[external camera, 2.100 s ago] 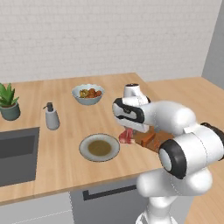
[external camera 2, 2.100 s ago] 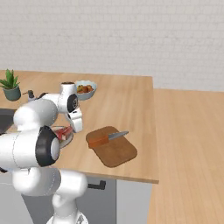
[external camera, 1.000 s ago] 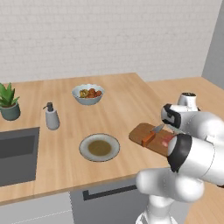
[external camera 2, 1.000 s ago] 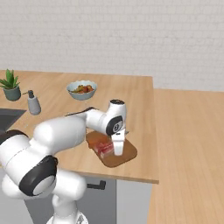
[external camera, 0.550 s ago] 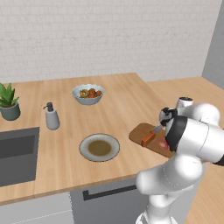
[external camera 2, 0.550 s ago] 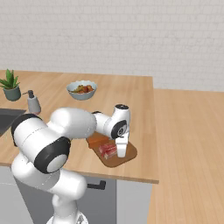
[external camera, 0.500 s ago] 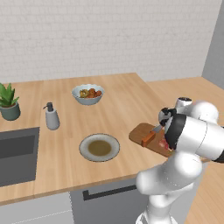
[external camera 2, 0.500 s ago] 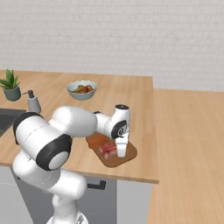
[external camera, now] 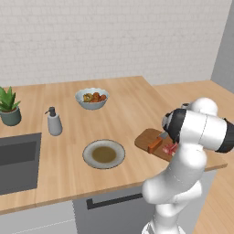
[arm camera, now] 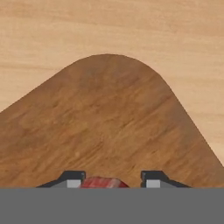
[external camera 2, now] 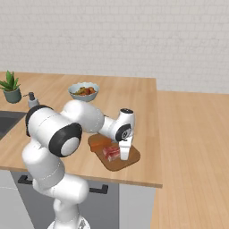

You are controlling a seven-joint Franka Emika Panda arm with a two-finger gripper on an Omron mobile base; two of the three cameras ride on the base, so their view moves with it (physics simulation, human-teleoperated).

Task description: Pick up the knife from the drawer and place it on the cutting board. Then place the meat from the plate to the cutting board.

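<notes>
My claw [arm camera: 106,180] is down on the cutting board [arm camera: 105,122], its two tips a little apart with the red meat [arm camera: 101,182] between them, and I cannot tell if they squeeze it. The knife [external camera: 155,144] lies on the board beside the meat, and the plate [external camera: 103,154] sits apart on the tabletop [external camera: 128,105]. The board's round corner lies ahead, with bare wood past it.

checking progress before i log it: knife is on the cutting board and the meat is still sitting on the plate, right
Not quite. The knife is on the cutting board, but the meat is not on the plate. The right base view shows it down at the board, at the gripper, and in the hand view it sits between the fingertips. In the left base view the plate holds no meat.
</notes>
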